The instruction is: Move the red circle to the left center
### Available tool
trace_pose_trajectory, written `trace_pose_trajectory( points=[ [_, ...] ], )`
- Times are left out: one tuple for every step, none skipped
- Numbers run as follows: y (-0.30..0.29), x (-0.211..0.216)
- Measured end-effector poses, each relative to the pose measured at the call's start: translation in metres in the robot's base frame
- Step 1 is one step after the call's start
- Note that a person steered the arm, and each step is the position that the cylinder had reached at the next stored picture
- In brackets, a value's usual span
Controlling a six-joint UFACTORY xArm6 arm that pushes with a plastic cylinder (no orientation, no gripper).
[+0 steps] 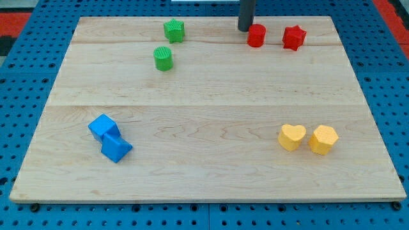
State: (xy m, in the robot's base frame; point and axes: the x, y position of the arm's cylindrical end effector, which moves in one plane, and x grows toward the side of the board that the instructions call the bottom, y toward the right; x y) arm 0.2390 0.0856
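The red circle (256,35) is a short red cylinder near the view's top, right of centre, on the wooden board (204,96). A red star (294,37) sits just to its right. My tip (245,29) stands at the red circle's upper left, very close to it or touching it; the rod comes down from the view's top edge.
A green star (174,30) and a green cylinder (163,58) sit at the top left of centre. Two blue blocks (103,127) (115,148) touch each other at the lower left. A yellow heart (292,137) and a yellow hexagon (323,139) sit at the lower right.
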Motion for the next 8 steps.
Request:
trace_pose_trajectory(
  points=[
    [0.026,-0.015],
    [0.068,-0.021],
    [0.164,-0.025],
    [0.16,0.014],
    [0.097,0.015],
    [0.033,0.015],
    [-0.018,0.016],
    [-0.054,0.027]
  ],
)
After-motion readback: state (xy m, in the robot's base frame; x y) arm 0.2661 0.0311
